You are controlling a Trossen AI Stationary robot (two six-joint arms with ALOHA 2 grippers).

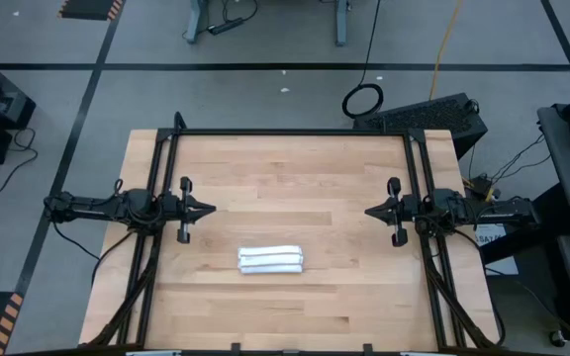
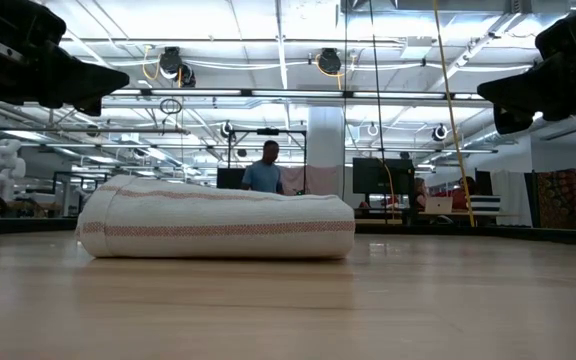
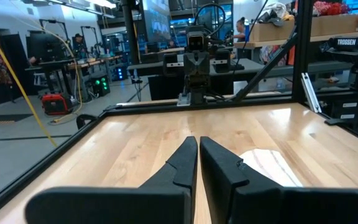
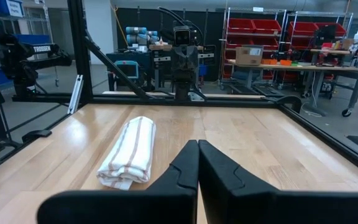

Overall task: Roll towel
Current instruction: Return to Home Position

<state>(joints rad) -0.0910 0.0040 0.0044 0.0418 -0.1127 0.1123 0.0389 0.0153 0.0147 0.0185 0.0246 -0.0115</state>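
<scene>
While the rolled towel (image 1: 271,260) lies alone on the wooden counter (image 1: 285,163), both arms hang level above the surface at opposite sides, their tips pointing at each other across the open middle. The left pincer (image 1: 209,209) has its two dark fingers pressed together, with only a thin seam between them, and it holds nothing. The right pincer (image 1: 369,211) mirrors it, fingers likewise pressed together and pinching nothing.

The towel sits well apart from both. Seen from above, it is ahead of the left pincer and off to that pincer's right, and ahead of the right pincer and off to that pincer's left. That puts it roughly midway between the two tips but off the line joining them. Neither pincer touches it or hovers over it.

The roll is a short, thick bundle flattened slightly against the wood. Its long axis runs parallel to the line between the pincers. Narrow dark stripes run along its length, and one end shows folded layers. In the low view it rests flat on the counter, both arms showing well above it at the upper corners.

A black frame (image 1: 295,132) borders the counter. In the room behind, a person (image 2: 266,170) in a blue top stands among desks and monitors.
</scene>
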